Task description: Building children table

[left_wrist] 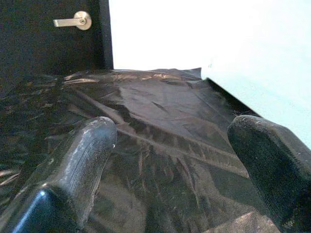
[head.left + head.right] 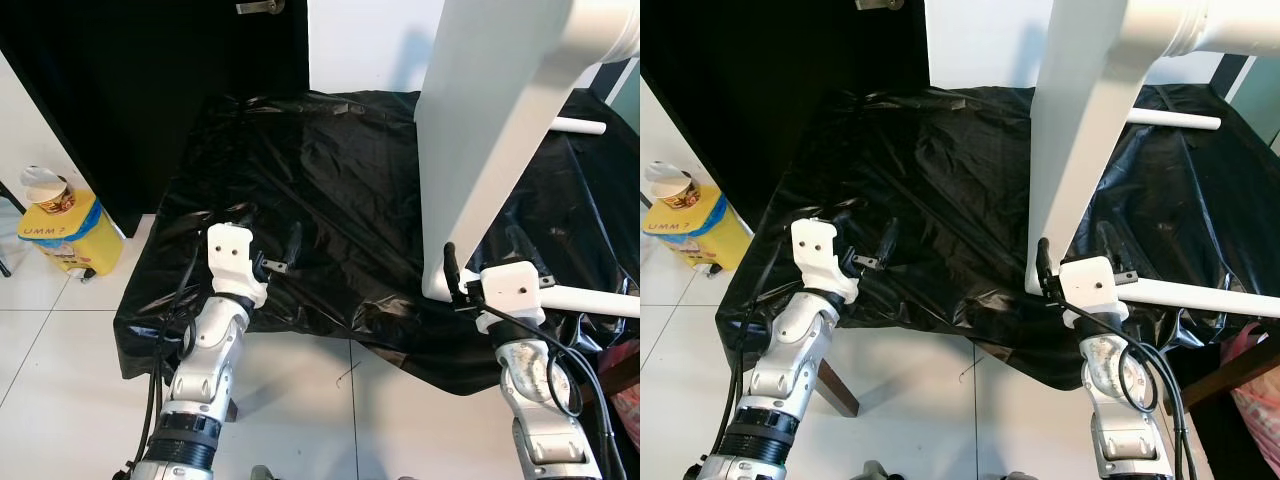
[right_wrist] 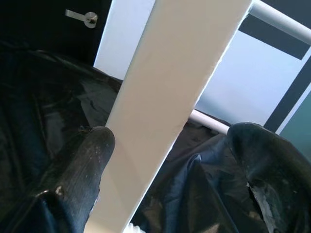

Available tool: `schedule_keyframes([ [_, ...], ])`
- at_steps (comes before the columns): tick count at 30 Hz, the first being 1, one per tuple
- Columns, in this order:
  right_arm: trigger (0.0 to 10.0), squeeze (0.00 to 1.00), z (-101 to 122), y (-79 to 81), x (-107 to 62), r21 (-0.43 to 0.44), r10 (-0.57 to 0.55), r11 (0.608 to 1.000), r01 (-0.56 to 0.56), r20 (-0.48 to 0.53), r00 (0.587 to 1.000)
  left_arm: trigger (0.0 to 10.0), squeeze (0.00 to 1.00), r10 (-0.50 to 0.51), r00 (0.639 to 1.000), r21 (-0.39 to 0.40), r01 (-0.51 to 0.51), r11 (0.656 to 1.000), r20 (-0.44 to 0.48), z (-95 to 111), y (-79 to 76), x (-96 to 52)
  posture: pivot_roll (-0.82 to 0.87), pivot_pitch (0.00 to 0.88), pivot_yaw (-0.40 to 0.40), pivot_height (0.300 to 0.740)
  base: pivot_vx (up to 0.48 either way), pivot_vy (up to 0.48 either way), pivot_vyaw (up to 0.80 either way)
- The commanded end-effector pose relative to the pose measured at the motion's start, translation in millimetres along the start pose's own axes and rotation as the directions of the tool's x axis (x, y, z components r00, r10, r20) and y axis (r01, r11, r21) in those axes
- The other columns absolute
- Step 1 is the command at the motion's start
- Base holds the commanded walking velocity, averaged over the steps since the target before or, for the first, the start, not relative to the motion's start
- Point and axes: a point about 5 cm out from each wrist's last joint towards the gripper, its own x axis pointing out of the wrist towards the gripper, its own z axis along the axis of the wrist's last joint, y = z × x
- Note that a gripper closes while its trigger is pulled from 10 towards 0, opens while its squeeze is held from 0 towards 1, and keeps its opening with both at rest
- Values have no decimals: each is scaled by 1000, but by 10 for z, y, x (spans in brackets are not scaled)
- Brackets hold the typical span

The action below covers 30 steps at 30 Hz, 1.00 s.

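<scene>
The right gripper [image 2: 1072, 247] is straddling the white tabletop [image 2: 480, 150], fingers spread, its top running off-frame at 12 o'clock, while the left gripper [image 2: 268, 238] is hovering spread over the black sheet [image 2: 320, 190].

The black sheet lay below the left claw [image 2: 262, 240]; a black door [image 2: 150, 80] and perhaps a yellow bin [image 2: 70, 232] stood beyond.

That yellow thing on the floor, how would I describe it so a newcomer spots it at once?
Start at the table draped in black plastic sheet, then look down past its left edge to the white tiled floor. There, beside the black door, stands a small yellow bin with a paper cup on top, the only brightly coloured thing there.
</scene>
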Motion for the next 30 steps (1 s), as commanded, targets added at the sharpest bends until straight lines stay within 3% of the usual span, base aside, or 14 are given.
schedule_keyframes([
  [1, 10000, 0, 87, -22, 39, 26, -20, 999, 20, 18, 1000, 10000, 0, -82, 997, 10, 82, 997, 4, -2, -55, 9, -68, 68, 40, 740, 0, 0, 0],
  [9, 10000, 0, 164, -11, 82, 61, -1, 998, 0, 16, 1000, 10000, 0, -104, 994, 10, 104, 995, 15, 20, -99, 18, -66, 66, 42, 740, 0, 0, 0],
  [12, 10000, 0, 344, -29, 156, 91, -2, 996, -6, 83, 997, 10000, 0, -112, 994, 41, 112, 993, -1, -21, -112, -16, -57, 60, 35, 740, 0, 0, 0],
  [14, 10000, 0, 344, -29, 156, 91, -2, 996, -6, 83, 997, 10000, 0, -112, 994, 41, 112, 993, -1, -21, -112, -16, -57, 60, 35, 740, 0, 0, 0],
  [23, 10000, 0, 590, 36, 185, 143, 74, 985, -99, 165, 983, 10000, 0, -75, 997, 92, 76, 993, -19, -72, 21, -15, -61, 51, 21, 740, 0, 0, 0],
  [30, 10000, 0, 423, 60, 343, 177, 77, 980, -93, 97, 992, 10000, 0, -76, 997, 83, 76, 994, -9, -67, -15, 3, -62, 49, 24, 740, 0, 0, 0],
])
